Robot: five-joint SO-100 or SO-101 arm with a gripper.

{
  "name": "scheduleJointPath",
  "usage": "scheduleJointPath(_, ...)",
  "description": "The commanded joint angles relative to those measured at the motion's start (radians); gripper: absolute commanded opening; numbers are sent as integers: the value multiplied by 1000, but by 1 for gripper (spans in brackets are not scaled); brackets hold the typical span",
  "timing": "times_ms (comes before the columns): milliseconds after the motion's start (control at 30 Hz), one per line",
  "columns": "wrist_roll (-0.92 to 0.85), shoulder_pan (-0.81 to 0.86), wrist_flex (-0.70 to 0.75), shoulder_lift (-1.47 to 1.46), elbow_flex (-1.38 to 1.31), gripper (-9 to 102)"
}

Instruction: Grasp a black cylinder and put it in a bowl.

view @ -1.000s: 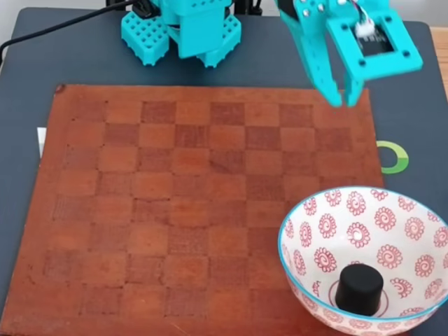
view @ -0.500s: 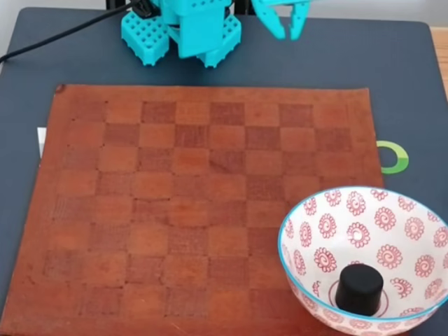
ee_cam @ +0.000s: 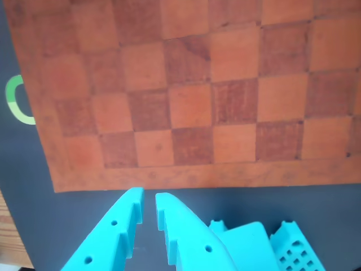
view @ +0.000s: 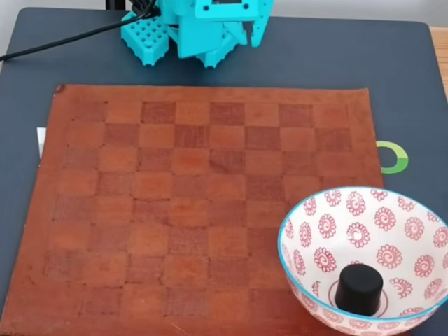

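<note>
Teal gripper [ee_cam: 149,199] jaws nearly closed, checkered mat [ee_cam: 192,90]

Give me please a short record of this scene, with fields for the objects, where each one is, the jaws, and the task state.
cylinder: small matte black cylinder, upright inside the bowl, near its bottom
bowl: large round white ceramic bowl with red spiral flowers and a light blue rim, at the lower right corner of the fixed view, partly on the board
board: brown leather chessboard mat on a dark table
gripper: teal gripper, over the dark table beside the mat's edge in the wrist view
jaws: nearly closed, a thin gap, nothing held
task state: cylinder lies in the bowl
</note>
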Motion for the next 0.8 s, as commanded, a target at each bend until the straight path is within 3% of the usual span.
scheduleJointPath(0,14,2,-20,67,54,0)
scheduleJointPath(533,12,97,-201,354,305,0)
scheduleJointPath(767,5,95,-396,367,433,0)
